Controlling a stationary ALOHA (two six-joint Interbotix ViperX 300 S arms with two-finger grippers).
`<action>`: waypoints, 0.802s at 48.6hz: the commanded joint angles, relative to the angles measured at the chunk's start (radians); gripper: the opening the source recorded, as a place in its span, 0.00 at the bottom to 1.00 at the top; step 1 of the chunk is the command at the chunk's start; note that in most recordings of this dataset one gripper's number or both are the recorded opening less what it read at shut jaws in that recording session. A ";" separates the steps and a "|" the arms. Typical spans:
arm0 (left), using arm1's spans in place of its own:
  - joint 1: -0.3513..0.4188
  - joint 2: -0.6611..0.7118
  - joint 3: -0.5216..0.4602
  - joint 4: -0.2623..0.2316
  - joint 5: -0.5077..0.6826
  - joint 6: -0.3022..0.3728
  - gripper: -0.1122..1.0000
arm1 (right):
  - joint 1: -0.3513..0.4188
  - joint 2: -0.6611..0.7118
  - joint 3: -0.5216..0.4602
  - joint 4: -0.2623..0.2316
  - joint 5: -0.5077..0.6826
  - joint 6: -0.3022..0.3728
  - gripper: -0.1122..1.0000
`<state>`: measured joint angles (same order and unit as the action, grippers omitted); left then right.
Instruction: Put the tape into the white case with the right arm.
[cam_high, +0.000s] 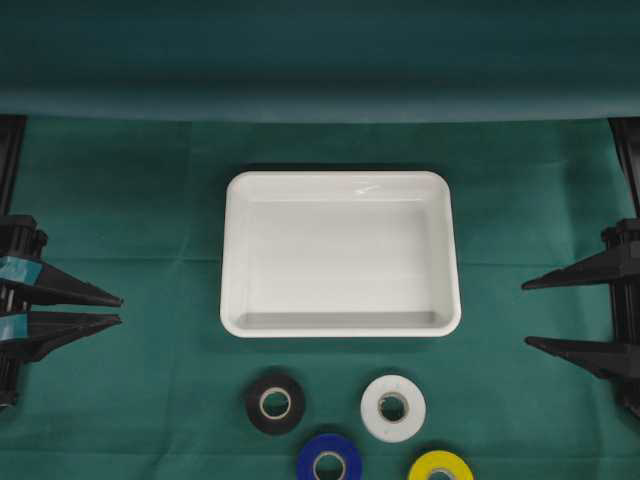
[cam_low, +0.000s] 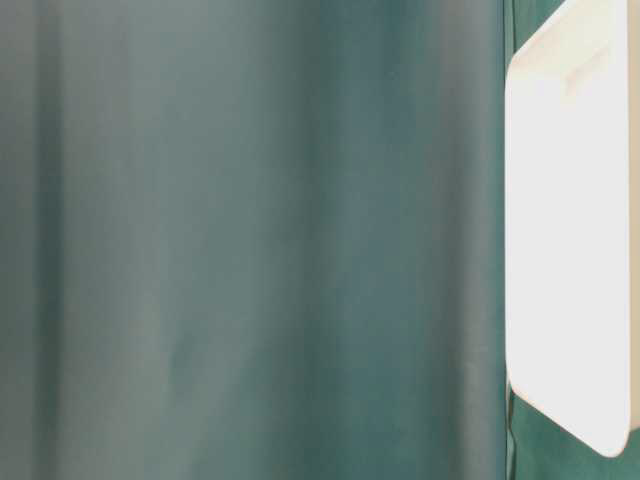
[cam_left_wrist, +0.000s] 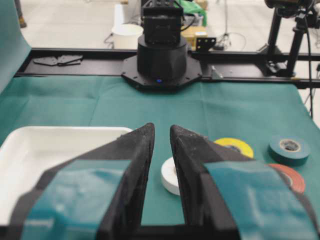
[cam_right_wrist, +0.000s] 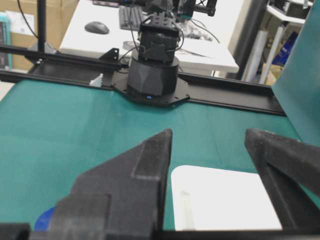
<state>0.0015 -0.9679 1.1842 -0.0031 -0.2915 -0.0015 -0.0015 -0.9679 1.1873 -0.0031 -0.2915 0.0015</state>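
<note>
Four rolls of tape lie flat on the green worktop (cam_high: 140, 220) just below the white case (cam_high: 340, 253) in the overhead view: a black roll (cam_high: 275, 403) and a white roll (cam_high: 393, 407) nearest its lower rim, a blue roll (cam_high: 329, 461) and a yellow roll (cam_high: 440, 466) further down. The case holds nothing.

The right pincer (cam_high: 560, 313) hangs at the case's right, level with its lower half, jaws apart and gripping nothing. The rolls lie down and leftward of it, the white and yellow ones nearest (which roll is meant I cannot tell). A roll lying flat has no long axis to line up with.

The left pincer (cam_high: 118, 308), teal-banded, sits at the case's left, jaws nearly together, empty.

The blue and yellow rolls are cut off by the overhead frame; the table-level view shows only blurred cloth and a glaring case edge.
</note>
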 joint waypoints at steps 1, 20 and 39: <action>-0.002 0.005 -0.017 -0.017 -0.006 0.015 0.32 | -0.003 0.009 -0.012 0.000 -0.006 -0.002 0.32; -0.002 -0.028 0.005 -0.018 0.017 0.014 0.10 | -0.006 -0.014 0.025 -0.006 -0.002 -0.006 0.02; -0.002 -0.086 0.038 -0.018 0.086 0.011 0.10 | -0.006 -0.026 0.040 -0.018 0.008 0.000 0.06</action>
<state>0.0015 -1.0523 1.2272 -0.0215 -0.2178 0.0077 -0.0061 -1.0002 1.2395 -0.0199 -0.2869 0.0000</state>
